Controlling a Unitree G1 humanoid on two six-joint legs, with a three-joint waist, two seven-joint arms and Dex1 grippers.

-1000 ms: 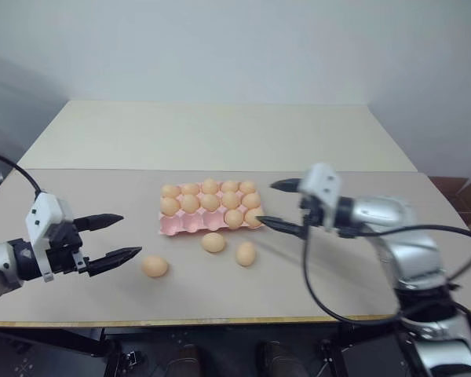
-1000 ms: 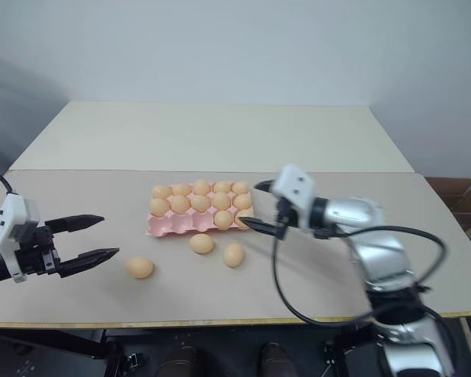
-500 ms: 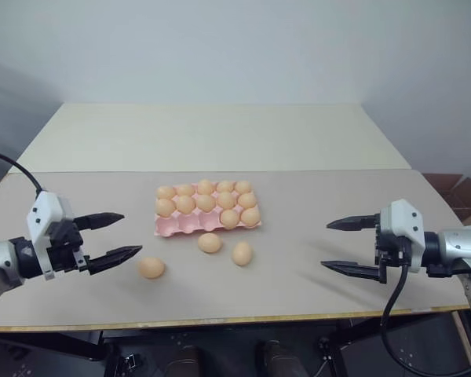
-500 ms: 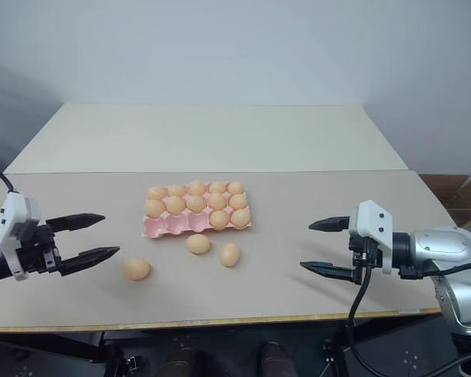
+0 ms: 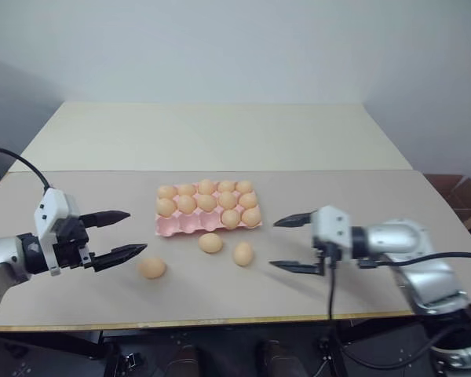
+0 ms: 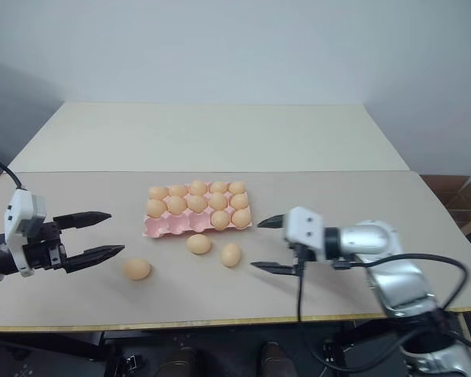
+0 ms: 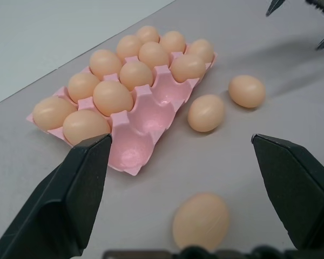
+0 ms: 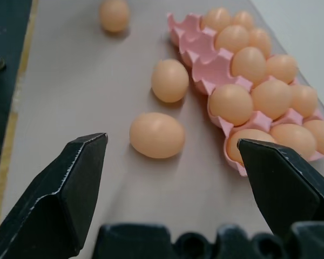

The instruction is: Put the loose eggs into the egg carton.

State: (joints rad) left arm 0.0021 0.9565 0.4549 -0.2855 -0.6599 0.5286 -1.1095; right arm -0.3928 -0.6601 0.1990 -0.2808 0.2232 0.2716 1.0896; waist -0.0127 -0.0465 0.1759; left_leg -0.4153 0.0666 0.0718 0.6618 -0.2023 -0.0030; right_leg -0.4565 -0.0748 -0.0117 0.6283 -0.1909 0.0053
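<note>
On the counter (image 5: 353,196), the egg carton (image 5: 208,210) sits at centre, its near row holding three empty cups. Three loose eggs lie at its 6 o'clock side: one (image 5: 210,243), one (image 5: 242,254) and one (image 5: 151,268) toward 7 o'clock. My right pincer (image 5: 293,244) and left pincer (image 5: 118,234) both stand wide, empty. Step in hand: approach. Next, I judge, my right pincer must straddle the nearest egg and close gently.

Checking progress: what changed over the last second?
Right gripper pulled back from the egg carton, swung out right, then came in toward the nearest loose egg, open and empty. Left gripper stayed open; three loose eggs and carton unmoved.
</note>
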